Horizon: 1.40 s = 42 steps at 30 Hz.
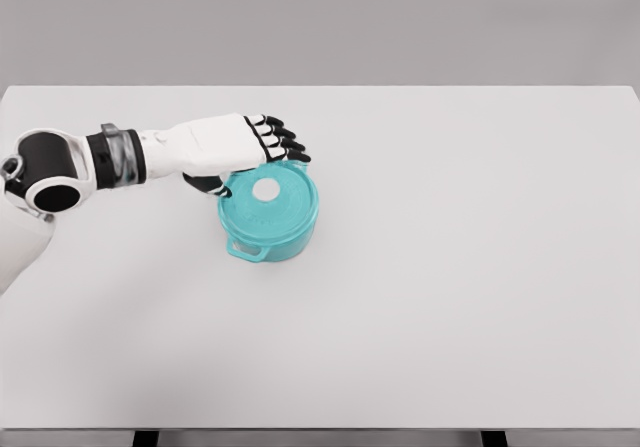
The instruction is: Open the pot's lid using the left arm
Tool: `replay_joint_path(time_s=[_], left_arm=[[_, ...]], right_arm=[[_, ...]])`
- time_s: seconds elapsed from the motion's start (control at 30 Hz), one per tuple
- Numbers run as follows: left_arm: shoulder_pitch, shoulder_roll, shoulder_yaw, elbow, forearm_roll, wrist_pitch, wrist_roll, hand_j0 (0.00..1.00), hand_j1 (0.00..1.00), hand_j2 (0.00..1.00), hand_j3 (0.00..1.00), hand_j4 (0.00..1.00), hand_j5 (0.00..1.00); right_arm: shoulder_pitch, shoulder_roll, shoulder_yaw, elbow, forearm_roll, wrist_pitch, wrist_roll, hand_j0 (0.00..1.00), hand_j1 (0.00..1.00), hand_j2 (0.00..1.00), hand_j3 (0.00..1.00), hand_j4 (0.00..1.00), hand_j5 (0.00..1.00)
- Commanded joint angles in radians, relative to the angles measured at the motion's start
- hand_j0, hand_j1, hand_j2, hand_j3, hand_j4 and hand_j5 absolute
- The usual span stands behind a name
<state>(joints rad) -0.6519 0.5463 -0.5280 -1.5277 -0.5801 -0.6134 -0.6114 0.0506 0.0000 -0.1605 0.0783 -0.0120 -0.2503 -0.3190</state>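
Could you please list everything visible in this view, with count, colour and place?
table: one, white, fills most of the view
pot: one, teal, left of the table's middle, a side handle toward the camera
lid: one, teal with a white round knob, on the pot
left hand: one, white with black fingertips, at the pot's far-left rim, fingers over the lid's edge
left arm: one, white and black, entering from the left

Pot (270,229): smooth teal, faint sheen. Table (450,267): matt white, smooth. Left hand (235,145): glossy white shell, black finger segments.
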Motion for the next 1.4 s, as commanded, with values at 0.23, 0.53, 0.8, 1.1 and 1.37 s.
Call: replay_joint_path(time_s=[0.23, 0.53, 0.8, 1.1, 1.37], left_arm=[[-0.029, -0.002, 0.000, 0.006, 0.019, 0.003, 0.001, 1.00, 1.00, 1.00, 1.00, 1.00, 1.00], [-0.022, 0.049, -0.037, -0.052, 0.095, 0.003, 0.001, 1.00, 1.00, 1.00, 1.00, 1.00, 1.00], [0.008, 0.075, -0.043, -0.086, 0.108, 0.003, 0.001, 1.00, 1.00, 1.00, 1.00, 1.00, 1.00], [0.018, 0.073, -0.041, -0.083, 0.103, 0.003, 0.001, 1.00, 1.00, 1.00, 1.00, 1.00, 1.00], [0.020, 0.073, -0.043, -0.083, 0.098, 0.003, 0.001, 1.00, 1.00, 1.00, 1.00, 1.00, 1.00]], right_arm=[[0.000, 0.000, 0.001, 0.000, -0.002, 0.000, 0.000, 1.00, 1.00, 1.00, 1.00, 1.00, 1.00], [0.000, 0.000, -0.001, 0.000, -0.002, -0.001, 0.000, 1.00, 1.00, 1.00, 1.00, 1.00, 1.00], [0.000, 0.000, -0.001, 0.000, 0.000, -0.001, 0.000, 1.00, 1.00, 1.00, 1.00, 1.00, 1.00], [0.000, 0.000, 0.001, 0.000, -0.002, 0.000, 0.000, 1.00, 1.00, 1.00, 1.00, 1.00, 1.00], [0.000, 0.000, 0.001, 0.000, 0.000, 0.000, 0.000, 1.00, 1.00, 1.00, 1.00, 1.00, 1.00]])
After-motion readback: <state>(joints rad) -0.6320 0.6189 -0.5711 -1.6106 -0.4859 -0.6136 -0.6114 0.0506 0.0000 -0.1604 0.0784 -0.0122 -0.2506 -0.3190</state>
